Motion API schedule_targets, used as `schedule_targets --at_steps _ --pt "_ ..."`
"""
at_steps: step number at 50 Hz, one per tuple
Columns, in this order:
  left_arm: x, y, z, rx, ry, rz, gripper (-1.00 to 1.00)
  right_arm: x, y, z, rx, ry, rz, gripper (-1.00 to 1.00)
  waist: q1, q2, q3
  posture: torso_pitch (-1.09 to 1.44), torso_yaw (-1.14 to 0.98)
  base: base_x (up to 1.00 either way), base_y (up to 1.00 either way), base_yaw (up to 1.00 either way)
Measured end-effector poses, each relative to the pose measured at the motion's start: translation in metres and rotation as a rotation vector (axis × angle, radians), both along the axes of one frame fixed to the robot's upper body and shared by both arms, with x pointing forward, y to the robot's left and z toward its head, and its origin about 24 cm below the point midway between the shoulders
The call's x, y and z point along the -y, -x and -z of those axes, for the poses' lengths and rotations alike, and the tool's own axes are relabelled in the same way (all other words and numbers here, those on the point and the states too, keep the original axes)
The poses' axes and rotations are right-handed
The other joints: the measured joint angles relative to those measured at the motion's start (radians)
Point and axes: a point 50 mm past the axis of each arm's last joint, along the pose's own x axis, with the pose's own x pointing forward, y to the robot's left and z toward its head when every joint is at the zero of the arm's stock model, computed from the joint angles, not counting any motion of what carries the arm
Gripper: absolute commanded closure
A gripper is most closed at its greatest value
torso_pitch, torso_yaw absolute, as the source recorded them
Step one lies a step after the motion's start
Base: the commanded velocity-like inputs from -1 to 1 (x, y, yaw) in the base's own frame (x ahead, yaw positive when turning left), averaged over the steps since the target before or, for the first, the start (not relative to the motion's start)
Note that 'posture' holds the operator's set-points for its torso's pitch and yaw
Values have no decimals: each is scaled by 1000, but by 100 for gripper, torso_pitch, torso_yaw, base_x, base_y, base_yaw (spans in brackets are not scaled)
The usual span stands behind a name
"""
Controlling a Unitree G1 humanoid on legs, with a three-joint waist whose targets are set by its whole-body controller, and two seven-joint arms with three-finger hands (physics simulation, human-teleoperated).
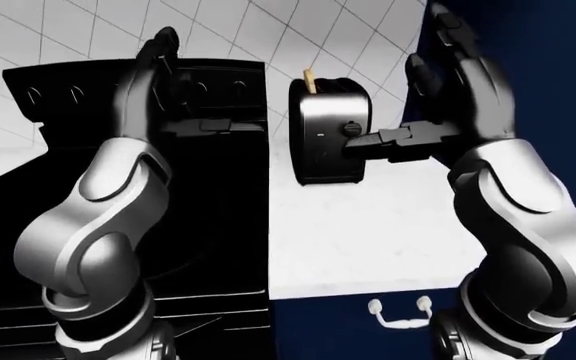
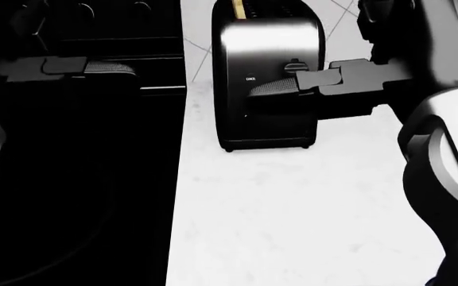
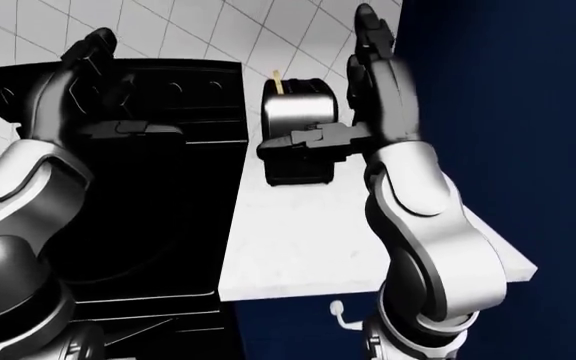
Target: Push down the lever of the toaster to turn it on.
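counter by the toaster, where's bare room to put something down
The white counter is bare from the toaster down to the view's bottom, bordered left by the black stove and right by the right arm. It is crowded at the toaster's face, where the right hand reaches across by the lever.

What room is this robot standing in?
Most likely a kitchen: a shiny toaster stands on a white counter, a black stove sits to its left in the left-eye view, and white tiles cover the wall.
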Motion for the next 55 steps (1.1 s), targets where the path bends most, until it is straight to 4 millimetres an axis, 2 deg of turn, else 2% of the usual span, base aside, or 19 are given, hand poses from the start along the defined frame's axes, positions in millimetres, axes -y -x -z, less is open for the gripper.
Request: schedule_targets --at_steps 7,12,19,27,35,49,55 --pt "-1 -1 -1 8 7 -7 -100 -4 -6 3 -10 -5 -14 -100 0 1 -8 -47 0 0 0 0" --pt "-3 -1 -5 18 12 -17 -100 -14 -27 12 -60 0 -38 -100 -4 7 -7 -47 0 0 0 0" --pt "0 -2 -3 14 4 -5 -100 -31 -49 4 -63 38 -75 -100 -5 10 -5 -47 0 0 0 0" --pt "-3 -7 -10 20 2 -21 -100 -36 -68 1 -83 54 -75 -100 -2 10 -4 -47 0 0 0 0" --pt "-3 -6 -6 14 14 -8 -100 -41 -91 10 -120 65 -71 -100 -3 14 -2 -47 0 0 0 0" --pt "-4 -4 -8 24 18 -13 -100 -38 -103 21 -132 52 -69 -100 -1 14 -4 -47 0 0 0 0" --pt "-2 -4 -6 22 11 -11 -100 -37 -109 35 -157 51 -64 -100 -1 14 -7 -47 0 0 0 0"
